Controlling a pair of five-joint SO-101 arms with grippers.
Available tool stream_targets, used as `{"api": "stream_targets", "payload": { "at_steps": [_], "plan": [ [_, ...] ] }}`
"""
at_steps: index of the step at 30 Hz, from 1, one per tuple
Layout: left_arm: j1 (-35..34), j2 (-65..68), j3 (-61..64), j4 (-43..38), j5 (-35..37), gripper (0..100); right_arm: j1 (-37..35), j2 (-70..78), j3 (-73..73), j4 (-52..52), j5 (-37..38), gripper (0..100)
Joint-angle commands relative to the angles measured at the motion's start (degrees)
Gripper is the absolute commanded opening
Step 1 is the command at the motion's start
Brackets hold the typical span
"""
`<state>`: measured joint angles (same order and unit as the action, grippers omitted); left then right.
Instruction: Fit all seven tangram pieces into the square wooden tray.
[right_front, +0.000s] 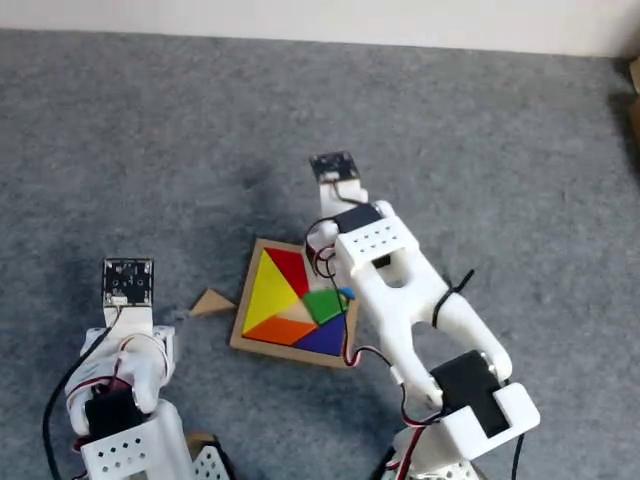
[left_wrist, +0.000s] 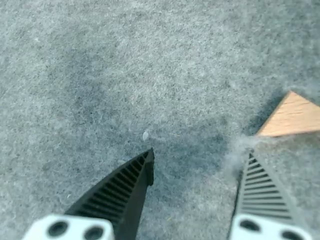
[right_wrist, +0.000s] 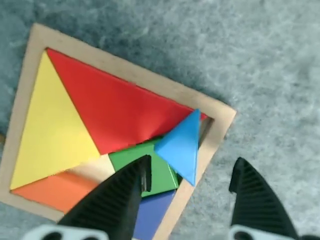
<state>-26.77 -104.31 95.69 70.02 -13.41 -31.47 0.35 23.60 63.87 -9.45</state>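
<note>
From above, the tray (right_front: 243, 305) sits on the grey carpet, with a wooden triangle (right_front: 212, 302) just outside it. My left gripper (left_wrist: 200, 152) is open and empty, near that triangle. My right gripper (right_wrist: 192, 161), open and empty, hangs over the blue triangle (right_wrist: 182, 145), which sits crooked in the tray. I think a push could jam it.

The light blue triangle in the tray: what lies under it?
The blue triangle overlaps the red triangle and the green piece, near the tray rim. The tray floor beneath it is covered.
</note>
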Motion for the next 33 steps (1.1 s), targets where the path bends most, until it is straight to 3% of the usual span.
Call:
{"api": "stream_targets", "payload": {
  "at_steps": [1,7,19,22,33],
  "plan": [
    [-0.84,0.04,-1.01,0.09,-0.44,27,3.56,-1.1,-0.84,0.92,3.25,16.3],
    [-0.84,0.04,-1.01,0.09,-0.44,27,8.57,-1.1,-0.66,0.92,8.18,0.2],
    [-0.84,0.04,-1.01,0.0,-0.44,27,2.68,-0.84,-0.84,0.75,11.16,0.5],
    [-0.84,0.04,-1.01,0.0,-0.44,27,1.19,-0.66,-0.57,-1.71,15.03,0.5],
    [-0.84,0.04,-1.01,0.0,-0.44,27,1.98,5.14,4.09,-7.69,15.56,0.5]
  ]
}}
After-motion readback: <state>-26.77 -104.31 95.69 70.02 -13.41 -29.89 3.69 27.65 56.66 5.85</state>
